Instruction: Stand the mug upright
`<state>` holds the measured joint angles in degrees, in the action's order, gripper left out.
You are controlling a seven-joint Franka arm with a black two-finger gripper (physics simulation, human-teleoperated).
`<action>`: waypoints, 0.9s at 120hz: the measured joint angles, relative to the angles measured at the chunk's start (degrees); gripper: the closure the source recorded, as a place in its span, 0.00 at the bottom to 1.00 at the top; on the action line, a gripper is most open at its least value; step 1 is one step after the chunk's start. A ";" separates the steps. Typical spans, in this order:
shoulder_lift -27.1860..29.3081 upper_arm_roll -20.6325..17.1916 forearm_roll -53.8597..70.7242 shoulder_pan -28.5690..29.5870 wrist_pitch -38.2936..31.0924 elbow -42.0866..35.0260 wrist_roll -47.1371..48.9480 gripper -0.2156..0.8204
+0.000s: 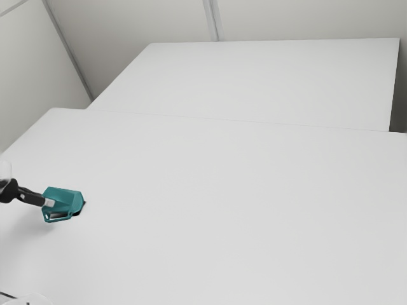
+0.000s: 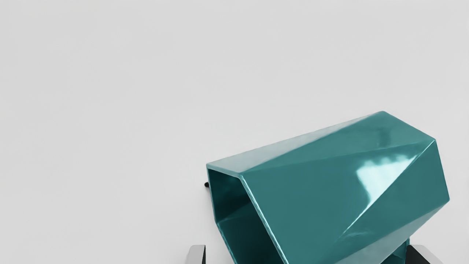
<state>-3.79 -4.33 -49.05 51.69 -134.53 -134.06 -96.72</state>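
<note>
From my near desk, I cannot name the small black thing partly hidden behind the faceted teal mug, which the wrist view's edge cuts, as the exterior view's left edge cuts the arm.

A pale bit of the arm sits at the exterior view's left edge, and the black gripper points from it toward that view's right. In the wrist view the two fingers stand wide apart, light grey with dark inner faces. The hand's tilt is hard to judge.
</note>
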 joint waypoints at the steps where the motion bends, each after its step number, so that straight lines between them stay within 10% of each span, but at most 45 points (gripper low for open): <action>1: 0.08 -0.02 -0.05 0.03 -0.01 -0.04 -0.07 0.22; 82: -1.24 -0.40 -3.59 -2.19 -1.34 -1.13 -3.60 0.28; 108: -0.87 -1.17 -3.98 -2.55 -1.79 -0.91 -4.00 0.46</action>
<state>-4.66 -5.50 -53.03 49.14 -136.32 -134.97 -100.72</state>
